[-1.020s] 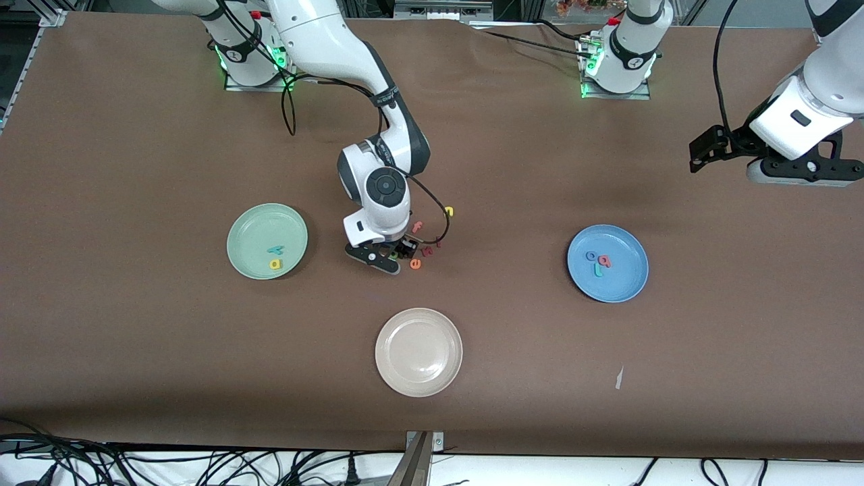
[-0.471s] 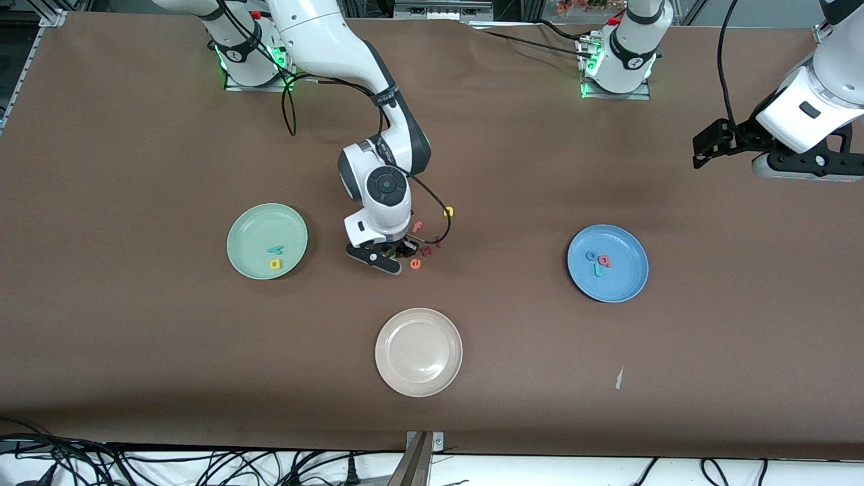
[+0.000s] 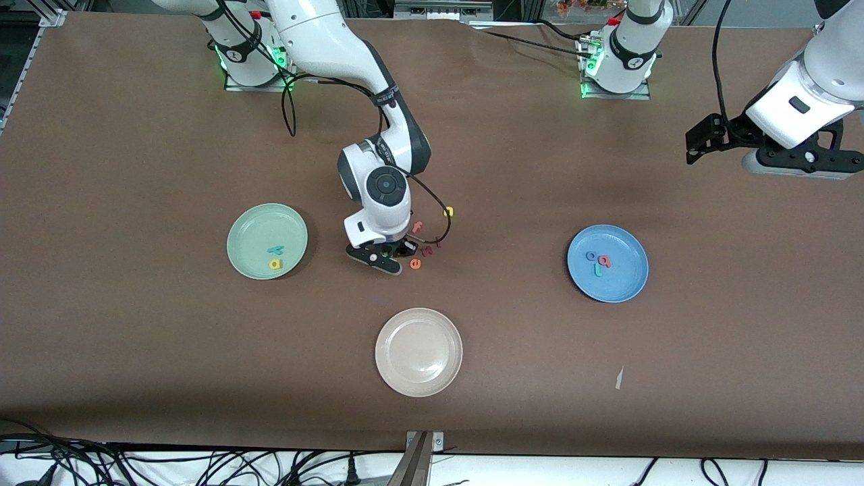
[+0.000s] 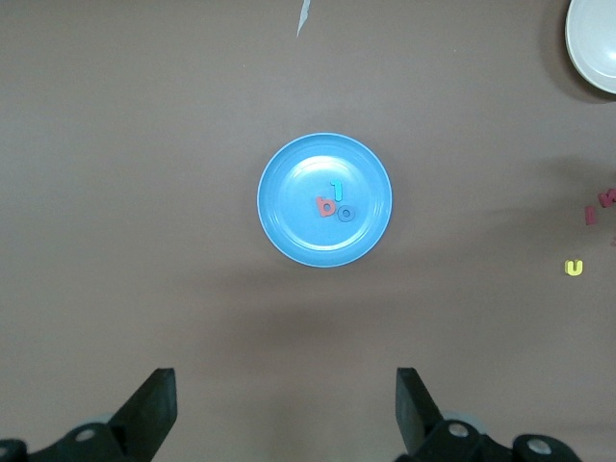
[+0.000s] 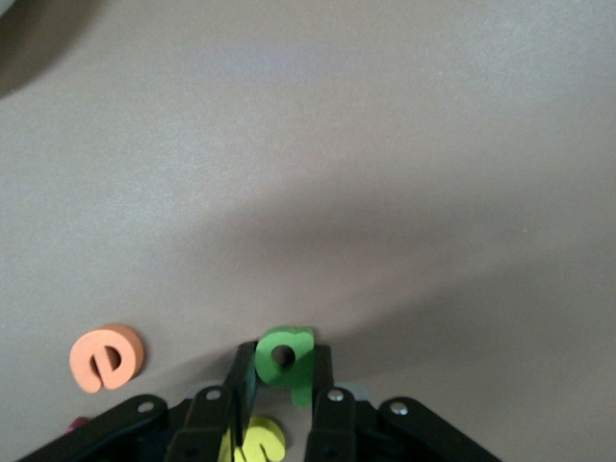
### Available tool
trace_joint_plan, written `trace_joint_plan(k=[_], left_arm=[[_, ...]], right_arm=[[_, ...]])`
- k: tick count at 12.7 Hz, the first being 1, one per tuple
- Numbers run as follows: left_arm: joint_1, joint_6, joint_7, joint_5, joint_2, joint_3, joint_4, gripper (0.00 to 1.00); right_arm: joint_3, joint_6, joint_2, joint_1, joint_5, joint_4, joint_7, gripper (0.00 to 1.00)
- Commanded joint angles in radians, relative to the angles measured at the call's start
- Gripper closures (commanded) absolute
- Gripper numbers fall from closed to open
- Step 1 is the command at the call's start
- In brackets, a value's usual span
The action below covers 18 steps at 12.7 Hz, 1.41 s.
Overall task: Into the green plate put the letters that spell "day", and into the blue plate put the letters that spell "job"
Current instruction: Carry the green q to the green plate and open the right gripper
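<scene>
My right gripper (image 5: 282,385) has just pinched in on the green d (image 5: 285,359), down on the tabletop (image 3: 135,378) in the loose-letter pile between the plates; orange e (image 5: 106,357) just beside it. Jaws were wider a second ago, so the grasp looks set, lift next. Green plate (image 3: 251,223) already holds yellow a (image 3: 275,264) and teal y (image 3: 274,250), so d finishes "day". Blue plate (image 4: 289,226) has j, o, b. My left gripper (image 4: 285,409) waits wide open, empty, up above the blue plate.
</scene>
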State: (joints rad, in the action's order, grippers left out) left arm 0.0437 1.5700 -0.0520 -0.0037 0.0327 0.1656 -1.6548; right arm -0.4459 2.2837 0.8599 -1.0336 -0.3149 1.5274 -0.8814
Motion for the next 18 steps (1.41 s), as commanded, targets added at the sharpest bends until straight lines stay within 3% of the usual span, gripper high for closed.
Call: trace_joint_plan(k=[1,8,13,16,18], left_arm=[[0.001,-0.027,0.004,0.011,-0.014,0.005,0.033,0.0],[0.002,-0.027,0.011,0.011,-0.014,0.005,0.033,0.0],[0.002,-0.028,0.011,0.011,-0.014,0.005,0.033,0.0],[0.001,-0.028,0.011,0.011,-0.014,0.005,0.033,0.0],[0.001,-0.028,0.009,0.011,-0.014,0.005,0.033,0.0]], right_arm=[[0.065,-0.012,-0.054,0.074,0.016,0.02,0.063,0.85],[0.222,-0.128,-0.355,0.338,0.138,0.206,0.479,0.85],[0.248,-0.171,-0.536,0.544,0.264,0.37,0.898,0.83],[0.303,-0.173,-0.648,0.662,0.336,0.492,0.975,0.81],[0.32,-0.174,-0.751,0.684,0.339,0.613,0.97,0.71]])
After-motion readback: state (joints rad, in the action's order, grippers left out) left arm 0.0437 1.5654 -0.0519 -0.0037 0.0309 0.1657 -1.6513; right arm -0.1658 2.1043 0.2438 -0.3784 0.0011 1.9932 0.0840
